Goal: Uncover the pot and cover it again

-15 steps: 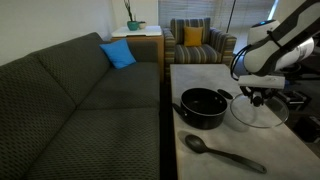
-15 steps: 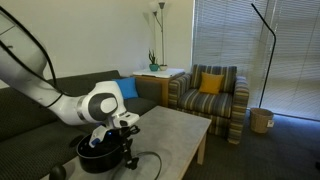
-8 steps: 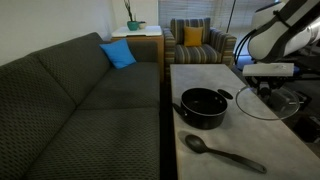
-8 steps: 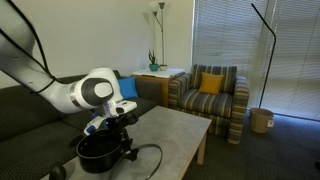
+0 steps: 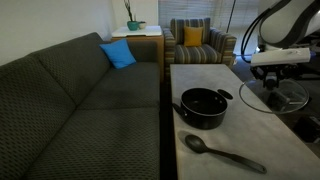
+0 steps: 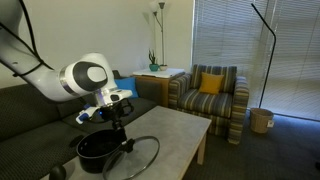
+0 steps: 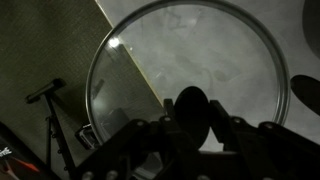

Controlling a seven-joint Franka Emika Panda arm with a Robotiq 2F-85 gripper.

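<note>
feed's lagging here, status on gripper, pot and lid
Gripper shut on lid by its knob. Lid held off to the side, pot uncovered on table. Spoon lies apart from pot.

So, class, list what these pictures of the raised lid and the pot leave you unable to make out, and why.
- hand: wrist view, fingertips dark and blurred around the glass lid knob.
- pot: an exterior view, black inside too dark to show any contents.
- arm: an exterior view, cut off by the right edge.
- spoon: an exterior view, too plain and dark to tell its material.
</note>
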